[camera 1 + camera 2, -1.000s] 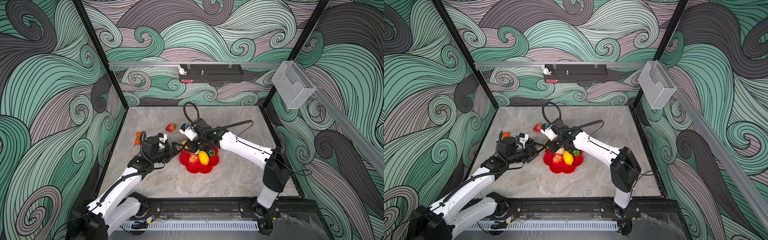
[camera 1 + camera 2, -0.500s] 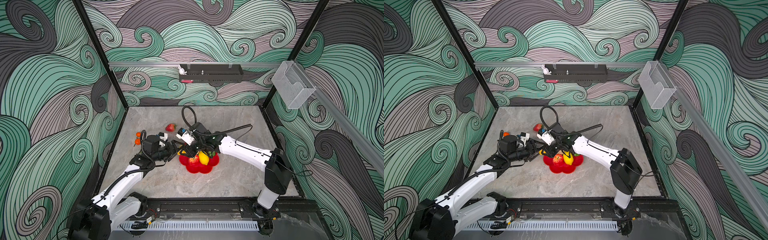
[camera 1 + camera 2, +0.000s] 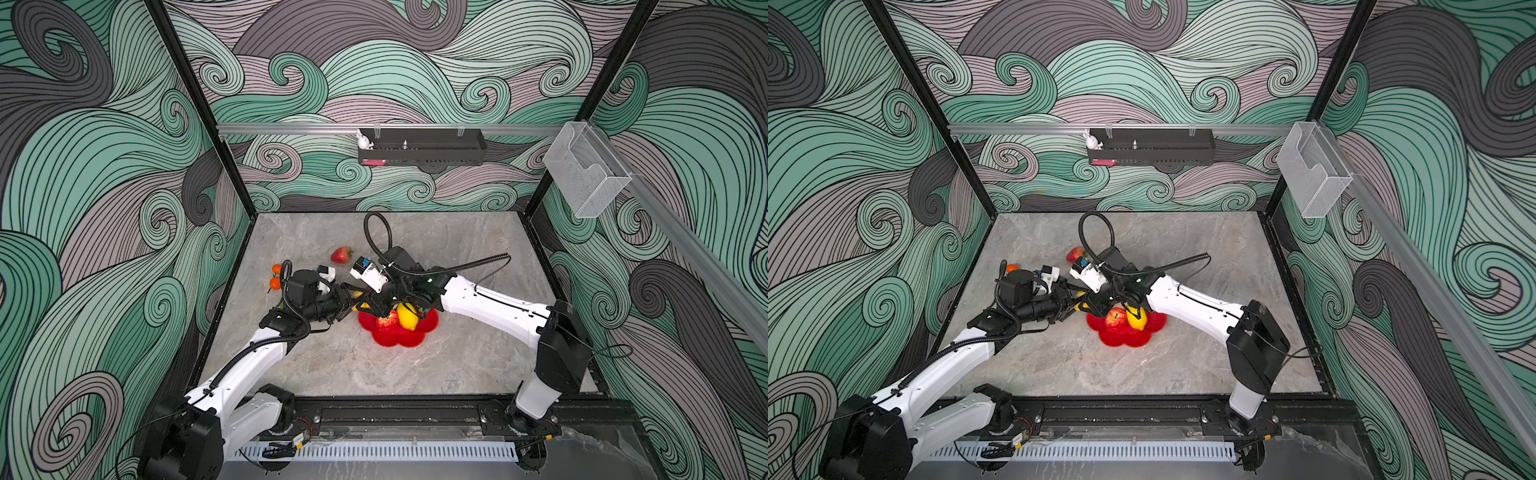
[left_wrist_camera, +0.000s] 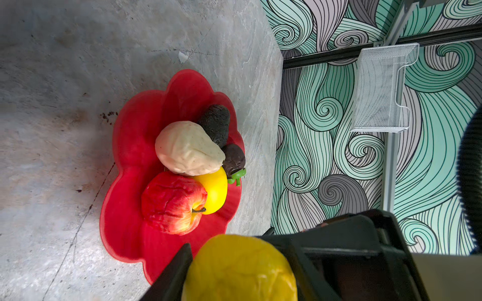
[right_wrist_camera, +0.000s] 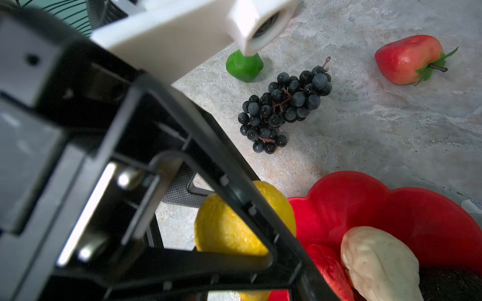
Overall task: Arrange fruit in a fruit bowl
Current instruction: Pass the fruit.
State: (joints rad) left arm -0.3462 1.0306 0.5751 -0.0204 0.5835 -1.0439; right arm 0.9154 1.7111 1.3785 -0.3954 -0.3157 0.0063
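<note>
Marble tabletop (image 3: 374, 365): five fruits (image 4: 187, 148) in bowl (image 4: 125, 161), left pincer (image 4: 227, 245) clamps one lemon (image 4: 240, 271), right pincer (image 3: 384, 306) unclear.

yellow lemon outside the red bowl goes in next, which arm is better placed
Left, likely: the left gripper has the yellow toy lemon between its jaws, at the rim of the glossy red flower-shaped bowl. Whether the right gripper holds it is unclear.

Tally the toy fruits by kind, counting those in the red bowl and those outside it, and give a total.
Red apple: 1
Yellow lemons: 2
Beige lumpy piece: 1
Dark avocado-like pieces: 2
Strawberry: 1
Grape bunch: 1
Green lime: 1
Small oranges: 2
Total: 11
</note>
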